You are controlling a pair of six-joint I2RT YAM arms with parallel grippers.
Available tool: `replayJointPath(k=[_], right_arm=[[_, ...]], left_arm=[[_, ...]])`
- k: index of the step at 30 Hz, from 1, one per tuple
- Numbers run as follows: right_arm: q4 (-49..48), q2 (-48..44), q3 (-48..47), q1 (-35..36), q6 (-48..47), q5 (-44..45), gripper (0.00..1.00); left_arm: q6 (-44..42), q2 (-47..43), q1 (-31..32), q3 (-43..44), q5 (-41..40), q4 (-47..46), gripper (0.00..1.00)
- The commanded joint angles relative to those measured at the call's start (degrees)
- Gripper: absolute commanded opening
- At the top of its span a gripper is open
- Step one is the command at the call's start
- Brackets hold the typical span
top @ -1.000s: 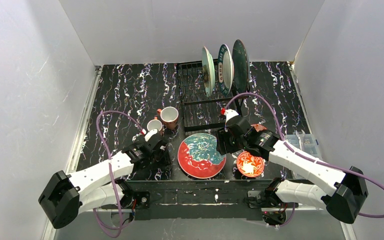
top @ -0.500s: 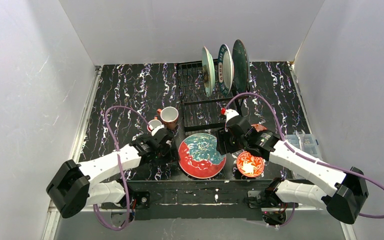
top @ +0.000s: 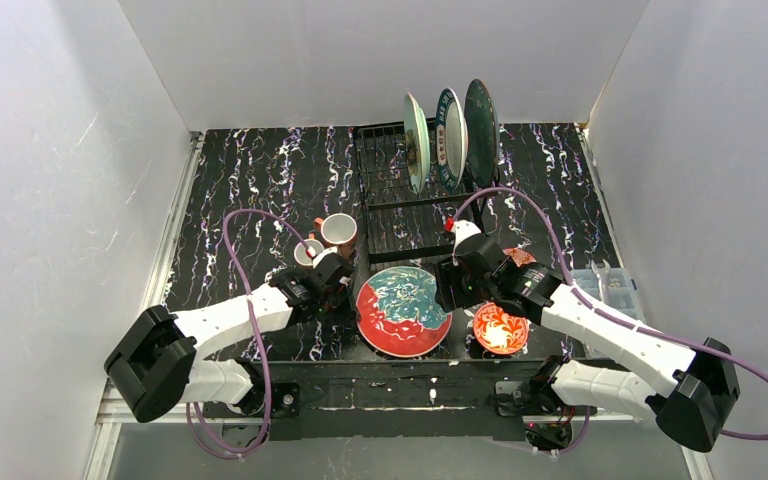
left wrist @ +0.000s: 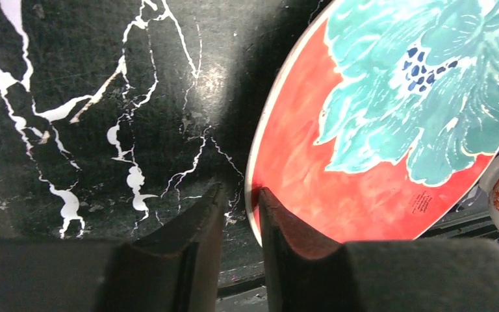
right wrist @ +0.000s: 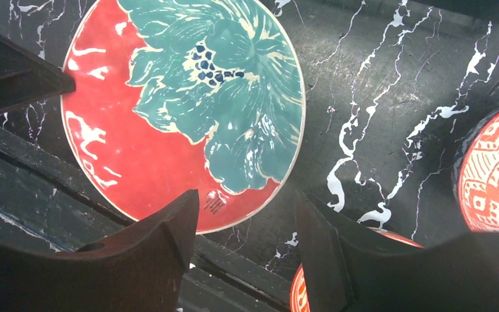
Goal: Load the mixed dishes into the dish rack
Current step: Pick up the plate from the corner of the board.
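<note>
Left gripper (left wrist: 242,224) jaws narrowly apart astride the red plate (left wrist: 364,117) rim, grip not determinable; right gripper (right wrist: 247,247) open over the plate's opposite edge; plate flat on table (left wrist: 71,78), just in front of dish rack (top: 400,215).

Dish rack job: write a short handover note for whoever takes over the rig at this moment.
Left gripper: jaws narrow, astride the red plate's left rim; firm grip not confirmed.
Right gripper: open, empty, over the plate's right edge.
Done: pale green plate, white plate and dark teal plate stand upright in the dish rack.
Left to do: red plate, flat on the table; two mugs left of the rack; two bowls by the right arm, one partly hidden.
</note>
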State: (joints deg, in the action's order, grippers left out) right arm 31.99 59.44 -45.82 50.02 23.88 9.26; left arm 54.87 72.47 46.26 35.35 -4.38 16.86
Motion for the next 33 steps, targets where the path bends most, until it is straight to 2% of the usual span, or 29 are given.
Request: replayJointPath(k=[1,16,24,33], right_arm=[[-1.34,-0.58,1.2,0.34,0.77,0.41,0.64],[-4.37,2.98,3.34,0.19,1.03,-1.43,0.64],[-5.9,4.32,4.96,-0.52,1.26,-2.24,0.64],[-7.98,5.63,6.38,-2.14,1.61,-4.48,0.65]], left_arm=[[-0.66,0.3,-0.03,-1.28,-1.81,1.83,0.21],[0.56,-0.61,-0.05,-8.08,-4.04,0.26,0.04],[1.8,-1.9,-0.03,-10.58,-5.09,0.79,0.0],[3.13,-0.97,-0.12,-12.12,-5.02,-0.12,0.0]])
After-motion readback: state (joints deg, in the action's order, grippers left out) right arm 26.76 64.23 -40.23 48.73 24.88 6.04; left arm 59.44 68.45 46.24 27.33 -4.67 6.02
